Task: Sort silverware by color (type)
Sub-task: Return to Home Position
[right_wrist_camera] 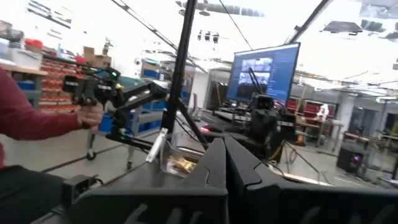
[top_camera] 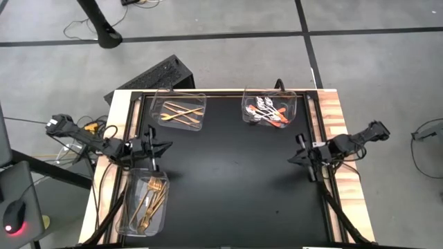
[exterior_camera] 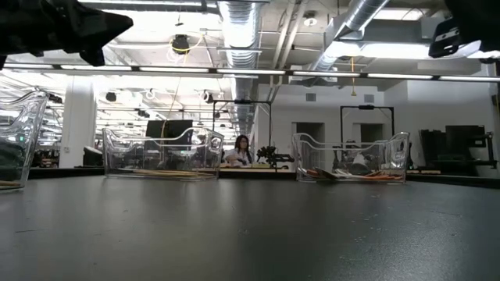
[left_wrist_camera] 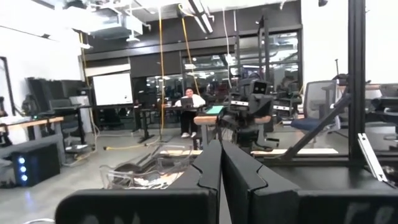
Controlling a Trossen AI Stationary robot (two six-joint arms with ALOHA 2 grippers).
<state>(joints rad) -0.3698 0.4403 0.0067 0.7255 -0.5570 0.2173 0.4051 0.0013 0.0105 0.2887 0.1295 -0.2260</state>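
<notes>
The silverware lies in three clear trays on the black table. Slim gold knives are in the far left tray. Spoons with orange-red handles are in the far right tray. Gold forks are in the near left tray. My left gripper hangs shut and level above the table's left edge, just past the fork tray, with nothing in it. Shut and bare as well, my right gripper is by the right edge.
Wooden strips border the table on both sides. The black mat lies between the arms. In the right wrist view, a person's red sleeve and a hand on a handheld device show beyond the table.
</notes>
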